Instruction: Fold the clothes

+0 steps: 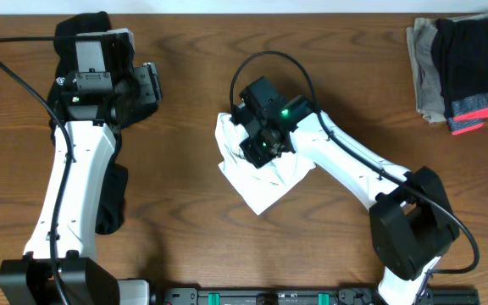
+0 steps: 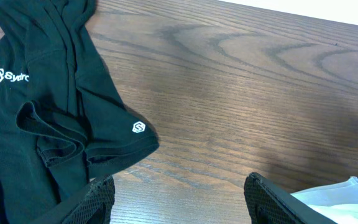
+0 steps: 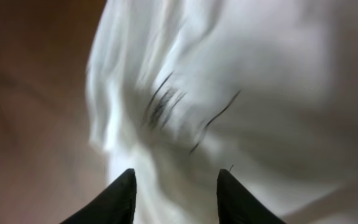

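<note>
Left gripper point(image 1: 152, 83) point(image 2: 179, 208): jaws part open, nothing between them. It hangs over bare wood at the far left of the table point(image 1: 354, 68), just right of a black garment point(image 1: 113, 199) point(image 2: 42, 112) with small white logos. That garment is not the job.

Right gripper point(image 1: 261, 148) point(image 3: 176, 199): centre of the table, nose-down on the white T-shirt point(image 1: 261, 191) point(image 3: 229, 93). Jaws are part-way apart with cloth right under them. The wrist view is blurred, so I cannot tell whether a fold is pinched or the tips only hover.

The T-shirt is a crumpled heap at table centre, half hidden under the right wrist in the overhead view. One pale edge shows at the near right of the left wrist view point(image 2: 334, 193). Some dark print is visible, but I can't pick out the sleeves or the hem.

Handling, my read: light, limp cotton with no stiffness. It should drape and bunch, and a pinch in mid-panel would only lift a tent. Better to hold a seam or edge, such as a shoulder or hem corner, one per arm, then spread it flat before any fold. It may drag a little on the wood but is not fragile.

Far right: a folded stack point(image 1: 464, 68) in grey, black and coral stripe, well apart from the shirt.
</note>
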Controlling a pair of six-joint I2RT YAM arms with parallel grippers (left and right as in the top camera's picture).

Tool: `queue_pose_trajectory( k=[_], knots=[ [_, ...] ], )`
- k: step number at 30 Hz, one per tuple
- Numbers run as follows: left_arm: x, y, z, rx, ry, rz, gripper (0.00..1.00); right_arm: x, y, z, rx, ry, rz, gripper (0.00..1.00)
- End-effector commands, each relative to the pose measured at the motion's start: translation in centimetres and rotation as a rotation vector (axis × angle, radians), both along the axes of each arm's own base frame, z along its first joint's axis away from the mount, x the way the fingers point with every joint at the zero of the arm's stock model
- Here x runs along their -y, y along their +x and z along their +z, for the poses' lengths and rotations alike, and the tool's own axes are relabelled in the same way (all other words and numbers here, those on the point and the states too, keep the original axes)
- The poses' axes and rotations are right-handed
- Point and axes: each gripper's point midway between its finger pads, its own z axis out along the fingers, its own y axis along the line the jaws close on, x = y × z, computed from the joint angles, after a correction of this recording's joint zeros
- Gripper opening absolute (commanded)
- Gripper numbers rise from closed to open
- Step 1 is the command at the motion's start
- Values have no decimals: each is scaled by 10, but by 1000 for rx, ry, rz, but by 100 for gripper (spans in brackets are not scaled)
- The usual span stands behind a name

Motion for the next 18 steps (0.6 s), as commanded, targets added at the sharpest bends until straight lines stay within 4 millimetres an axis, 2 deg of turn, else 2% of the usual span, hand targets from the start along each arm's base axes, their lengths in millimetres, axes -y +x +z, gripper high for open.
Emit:
queue_pose_trajectory(
  k=[1, 3, 10, 14, 18],
  knots=[
    [-4, 3, 4, 11, 10, 13, 68, 10, 23, -1, 77, -31, -62, 29],
    [-5, 3, 3, 7, 10, 13, 68, 8, 28, -2, 90, -21, -64, 1],
    [-4, 1, 2, 0, 10, 13, 68, 15, 9, -24, -3, -86, -49, 1],
    [-4, 1, 2, 0, 10, 13, 68, 15, -3, -25, -59, -80, -37, 1],
    [-4, 1, 2, -1, 10, 13, 68, 10, -28, -24, -177, -37, -11, 1]
  ],
)
